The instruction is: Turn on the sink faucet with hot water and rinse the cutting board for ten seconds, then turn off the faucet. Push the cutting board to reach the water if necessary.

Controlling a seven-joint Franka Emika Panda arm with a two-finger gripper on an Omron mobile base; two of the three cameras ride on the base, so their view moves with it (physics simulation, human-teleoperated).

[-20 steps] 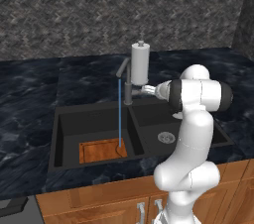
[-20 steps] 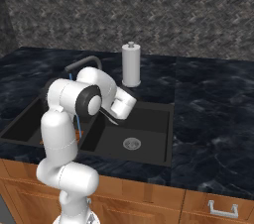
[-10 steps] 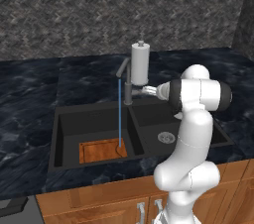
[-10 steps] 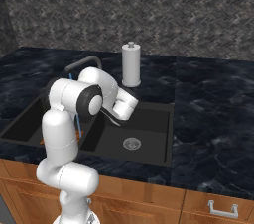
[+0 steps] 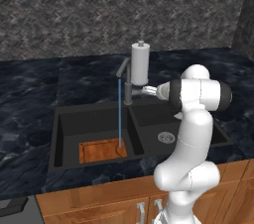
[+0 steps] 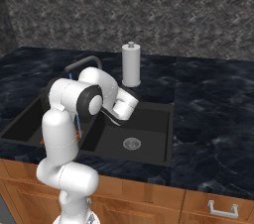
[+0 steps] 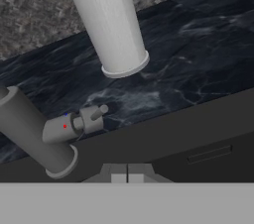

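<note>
Dark blue-black marbled bench (image 5: 30, 104) running wall to wall beneath a grey mottled stone backsplash (image 5: 74, 15), with warm brown wooden cabinet fronts (image 6: 149, 203) and silver handles (image 6: 221, 209) below the edge, a darker wall panel (image 5: 244, 20) at one corner, all evenly lit.

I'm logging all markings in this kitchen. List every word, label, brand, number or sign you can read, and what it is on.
No readable text: no words, brands or numbers on anything.
The sink faucet carries one red dot and one blue dot by its lever, unlettered.
The paper towel holder, the cutting board, the sink and the gripper are all blank.
</note>
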